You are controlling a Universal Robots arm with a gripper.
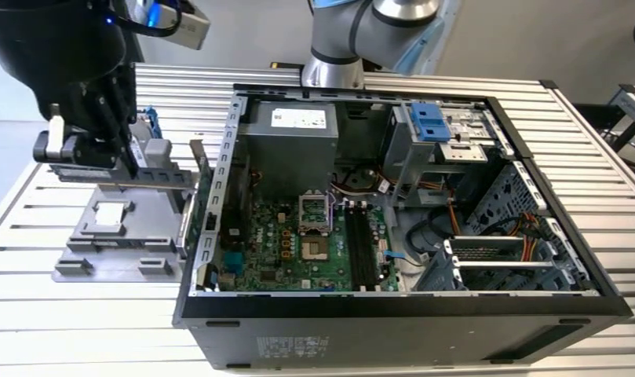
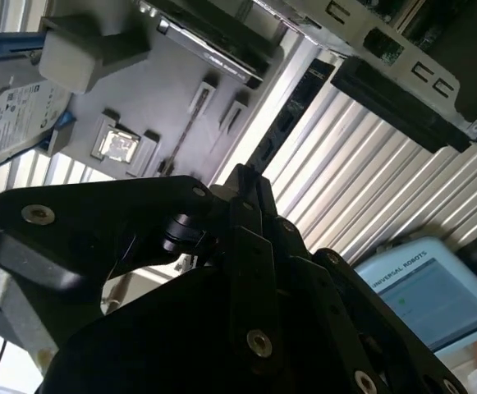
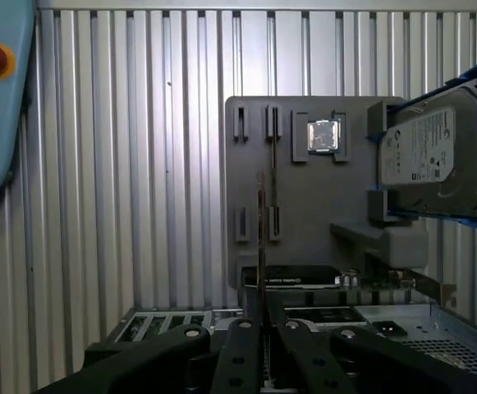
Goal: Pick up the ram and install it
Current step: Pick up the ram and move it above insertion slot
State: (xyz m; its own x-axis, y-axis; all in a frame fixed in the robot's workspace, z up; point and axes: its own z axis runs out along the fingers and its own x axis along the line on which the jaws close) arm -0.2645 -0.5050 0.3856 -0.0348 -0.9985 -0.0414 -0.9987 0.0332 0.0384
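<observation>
Gripper (image 3: pixel 260 322) is over the grey parts holder (image 1: pixel 123 245), to the exterior view's left of the open computer case (image 1: pixel 401 308). Fingers (image 3: pixel 238 341) are closed on the ram (image 3: pixel 260 238). In the first wrist view the board is edge-on, pinched between the fingertips and reaching out over the holder. In the exterior view the ram is level, well above the holder. Holder and case rest on the ribbed table (image 1: pixel 87 330).

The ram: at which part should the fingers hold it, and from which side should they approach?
Pinch the ram across its two flat faces, about mid-length, coming from above its long edge. It is a thin board, edge-on in the first wrist view, so only the faces give the fingers flat contact. The gripper seems shut on it this way.
</observation>
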